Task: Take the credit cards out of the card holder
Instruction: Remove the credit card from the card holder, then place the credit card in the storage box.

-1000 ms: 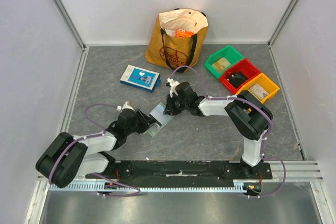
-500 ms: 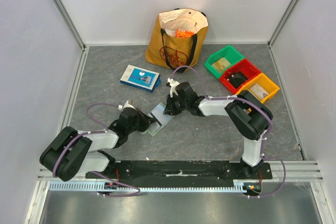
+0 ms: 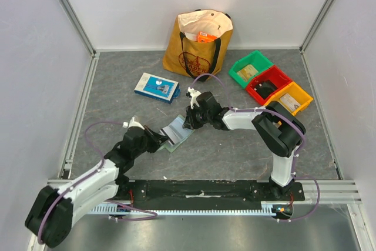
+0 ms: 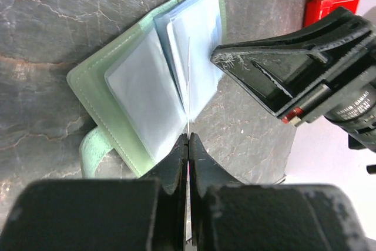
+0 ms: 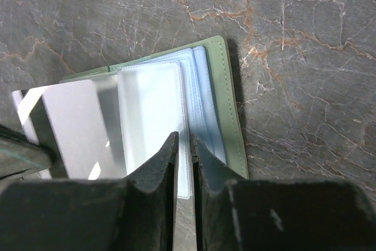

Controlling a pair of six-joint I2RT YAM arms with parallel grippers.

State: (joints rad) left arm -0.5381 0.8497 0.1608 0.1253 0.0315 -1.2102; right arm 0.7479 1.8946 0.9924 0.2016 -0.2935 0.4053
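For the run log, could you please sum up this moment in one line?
step: extraction | left gripper: shut on card, partly out of wallet | right gripper: shut on wallet | wallet: open

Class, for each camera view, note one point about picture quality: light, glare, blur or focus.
Top external: even light, soft shadows, all sharp. Left wrist: the left tool blurs up close, while the wallet is crisp. Right wrist: a pale sheen of glare across the card; the right tool is out of focus.
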